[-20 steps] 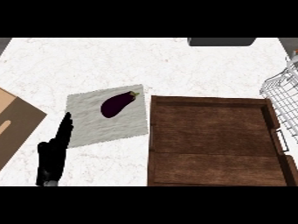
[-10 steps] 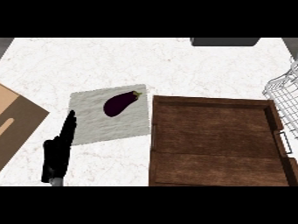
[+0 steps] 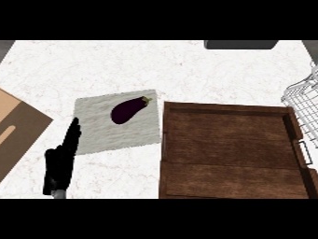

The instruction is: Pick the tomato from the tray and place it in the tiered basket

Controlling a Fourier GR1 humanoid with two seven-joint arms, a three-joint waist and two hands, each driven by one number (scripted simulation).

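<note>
Left hand (image 3: 61,158) shows at about eight o'clock in the head view, black, its fingers straight and pressed together, pointing up toward twelve o'clock; the fingertips overlap the lower left edge of a pale grey cloth (image 3: 99,135), and the hand holds nothing. On that cloth, toward its upper right part, lies a dark purple eggplant (image 3: 127,111), its stem end aimed at about one o'clock. Just beside the cloth, at its three o'clock side, sits a brown wooden tray (image 3: 230,154), with a handle on its right wall; no tomato shows in the tray or anywhere else on the white counter (image 3: 154,65). At the right edge, around three o'clock, stands the white wire tiered basket (image 3: 313,112), near the tray's right side. A tan board (image 3: 6,135) lies at nine o'clock, and a dark grey object (image 3: 240,44) at one o'clock.
</note>
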